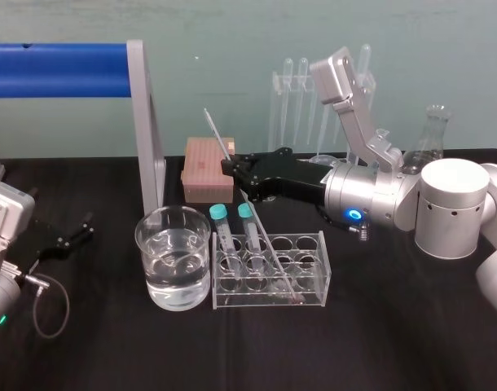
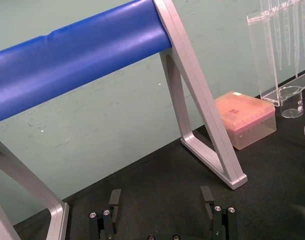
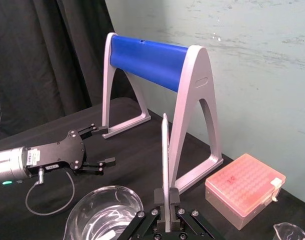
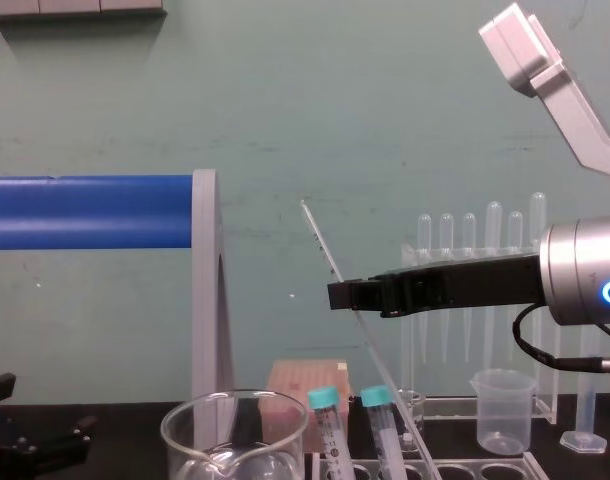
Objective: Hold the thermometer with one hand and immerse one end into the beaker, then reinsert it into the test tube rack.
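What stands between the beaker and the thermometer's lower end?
Two teal-capped tubes, standing in the test tube rack in the holes nearest the beaker, as the head view shows.

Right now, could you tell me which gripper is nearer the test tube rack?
Right. The right gripper hovers above the test tube rack, clamping the thermometer; the left gripper rests open far left, beyond the beaker.

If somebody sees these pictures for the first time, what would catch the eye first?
First the black right pincer, shut on the slanting thermometer, whose lower end sits in the rack at the middle of the table. Next come the beaker of water just left of the rack, and the big blue roller at back left. The left pincer rests open at the table's left side.
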Robot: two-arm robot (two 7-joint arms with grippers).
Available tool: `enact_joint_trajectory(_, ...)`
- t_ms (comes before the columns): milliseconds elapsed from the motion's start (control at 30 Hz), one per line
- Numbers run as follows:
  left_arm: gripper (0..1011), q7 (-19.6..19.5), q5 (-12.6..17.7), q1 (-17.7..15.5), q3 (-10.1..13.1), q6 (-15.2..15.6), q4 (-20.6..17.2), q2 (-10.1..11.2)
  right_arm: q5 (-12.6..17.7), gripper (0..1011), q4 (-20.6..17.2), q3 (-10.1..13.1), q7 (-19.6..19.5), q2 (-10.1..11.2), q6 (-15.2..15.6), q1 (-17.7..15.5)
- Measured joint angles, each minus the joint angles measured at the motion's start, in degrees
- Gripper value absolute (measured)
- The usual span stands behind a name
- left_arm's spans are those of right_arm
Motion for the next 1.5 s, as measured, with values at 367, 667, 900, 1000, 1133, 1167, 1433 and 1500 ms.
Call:
enact_joint_trajectory(367,1008,0.00,0.00,0.00,0.00,0.00,0.00,0.00,2.48,55,-1.18,1.95,0.23,-0.22,-3.54,-1.85)
enact_joint_trajectory(667,1008,0.00,0.00,0.00,0.00,0.00,0.00,0.00,3.52,55,-5.47,5.48,2.96,0.74,-16.20,-4.14)
enact_joint_trajectory(900,1008,0.00,0.00,0.00,0.00,0.00,0.00,0.00,7.18,55,-9.34,8.69,5.08,0.90,-20.01,-4.96)
enact_joint_trajectory(1000,1008,0.00,0.00,0.00,0.00,0.00,0.00,0.00,9.61,55,-9.93,9.48,6.31,0.09,-20.97,-3.69)
enact_joint_trajectory(1133,1008,0.00,0.00,0.00,0.00,0.00,0.00,0.00,11.63,55,-8.73,9.21,8.15,-1.31,-21.91,-0.97)
enact_joint_trajectory(1167,1008,0.00,0.00,0.00,0.00,0.00,0.00,0.00,11.90,55,-8.21,8.96,8.63,-1.69,-22.08,-0.32)
enact_joint_trajectory(1433,1008,0.00,0.00,0.00,0.00,0.00,0.00,0.00,14.12,55,-0.35,3.86,15.33,-6.16,-23.35,5.33)
enact_joint_trajectory(1500,1008,0.00,0.00,0.00,0.00,0.00,0.00,0.00,14.33,55,1.38,2.79,16.36,-6.89,-23.38,6.03)
